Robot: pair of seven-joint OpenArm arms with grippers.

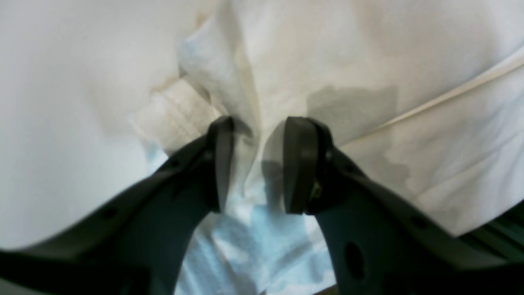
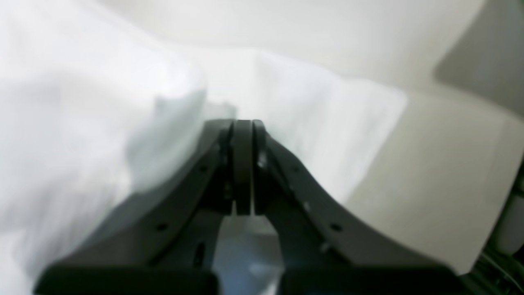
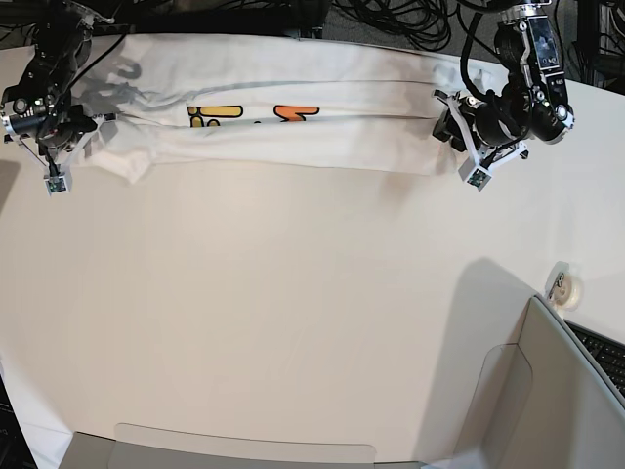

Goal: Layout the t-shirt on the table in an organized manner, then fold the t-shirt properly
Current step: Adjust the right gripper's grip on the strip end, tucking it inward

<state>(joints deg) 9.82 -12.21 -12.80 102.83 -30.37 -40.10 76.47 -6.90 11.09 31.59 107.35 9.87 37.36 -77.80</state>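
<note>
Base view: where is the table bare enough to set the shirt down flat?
The table is bare from the t-shirt down to the near grey panels. The far edge is crowded: stretched shirt, both grippers, cables behind.

Right wrist feed's blurry, I can't make out any print on the t-shirt [image 2: 102,135] there. In base, the shirt is folded over, so only bits of yellow and orange lettering show. Keyboard [image 3: 607,357] is cut off at the right edge.
</note>
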